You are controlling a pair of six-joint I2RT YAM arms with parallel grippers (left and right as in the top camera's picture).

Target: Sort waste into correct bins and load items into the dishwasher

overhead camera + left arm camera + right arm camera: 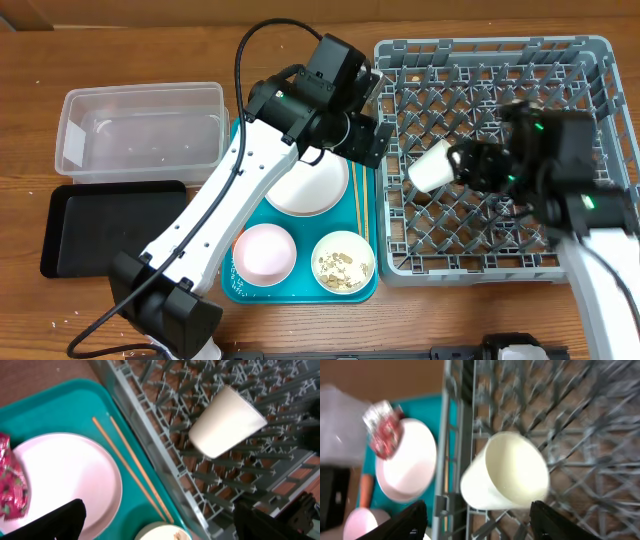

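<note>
A small white cup [430, 166] lies on its side on the left part of the grey dish rack [560, 60]. It also shows in the right wrist view [507, 472] and the left wrist view [227, 422]. My right gripper [464, 164] [480, 521] is partly open and closing on the cup. My left gripper [372, 135] [165, 522] is open and empty over the seam between the teal tray and the rack. A white plate [305, 188] [65, 480] carries a red shiny wrapper [11, 482] [382, 430]. An orange carrot [365, 489] lies beside the plate.
The teal tray [290, 292] also holds a pale pink bowl [263, 250], a white bowl of beige food bits [343, 261] and wooden chopsticks [356, 200] [132, 467]. The clear tub [140, 130] and the black tray [110, 228] stand at the left.
</note>
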